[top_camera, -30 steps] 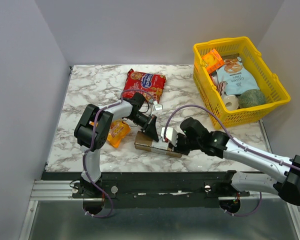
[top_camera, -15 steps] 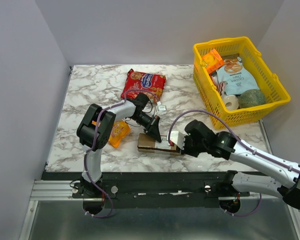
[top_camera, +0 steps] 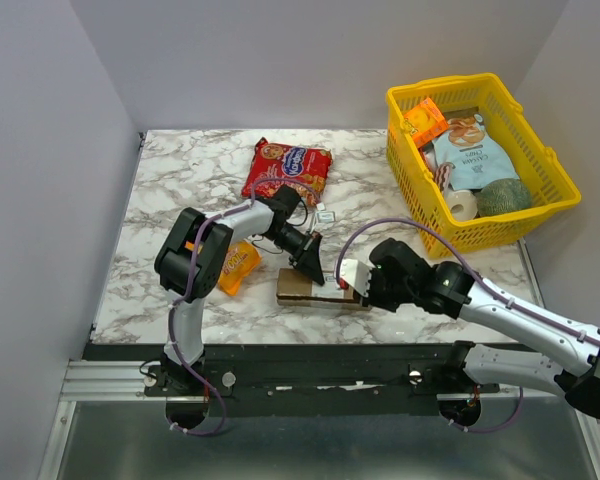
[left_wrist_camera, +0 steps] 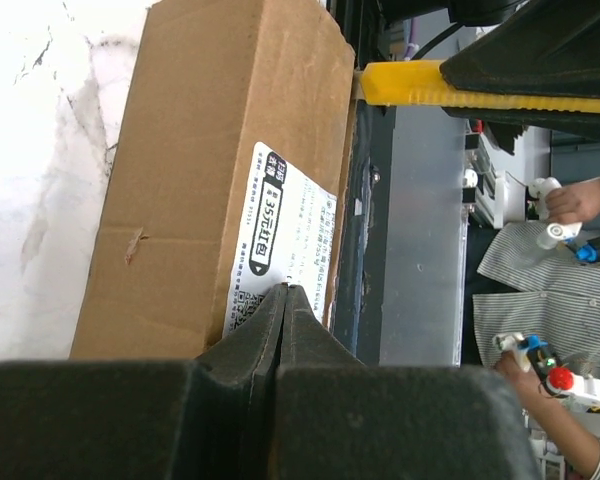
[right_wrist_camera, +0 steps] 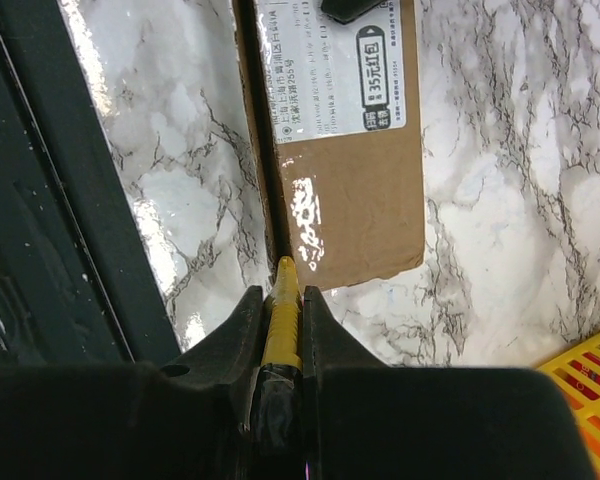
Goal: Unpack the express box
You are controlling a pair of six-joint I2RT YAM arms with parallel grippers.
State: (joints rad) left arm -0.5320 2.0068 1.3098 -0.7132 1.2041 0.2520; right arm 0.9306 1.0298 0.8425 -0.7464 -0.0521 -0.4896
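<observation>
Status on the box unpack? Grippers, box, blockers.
Left gripper shut, tips pressing the label on the express box. Right gripper shut on yellow cutter, tip at the box's edge. Box closed, flat on table. Nothing in the way.

Marble-patterned table (top_camera: 170,180): white with grey veining, with a black metal rail (top_camera: 310,352) along its near edge. Elongated brown cardboard express box (right_wrist_camera: 365,200): plain tan-brown, with a glossy sheen at one end. Its white paper label (right_wrist_camera: 335,70) has black print and a black lozenge with white characters. Yellow plastic lattice basket (top_camera: 412,180) at the far right corner: bright yellow, holding a pale-blue pouch (top_camera: 475,160), an orange packet (top_camera: 423,120), a white roll (top_camera: 463,205) and a dark-green ball (top_camera: 503,196). Crinkled red snack bag (top_camera: 288,170): red with a blue oval logo. Small orange sachet (top_camera: 235,265): orange-yellow. Small white flat pack (top_camera: 324,215): white, dark-patterned. Left gripper (left_wrist_camera: 285,292) and right gripper (right_wrist_camera: 280,292): black. Slim yellow tool (right_wrist_camera: 282,310): yellow. Arm links (top_camera: 520,315): silver-white with black joints; cables (top_camera: 380,222): purple.
</observation>
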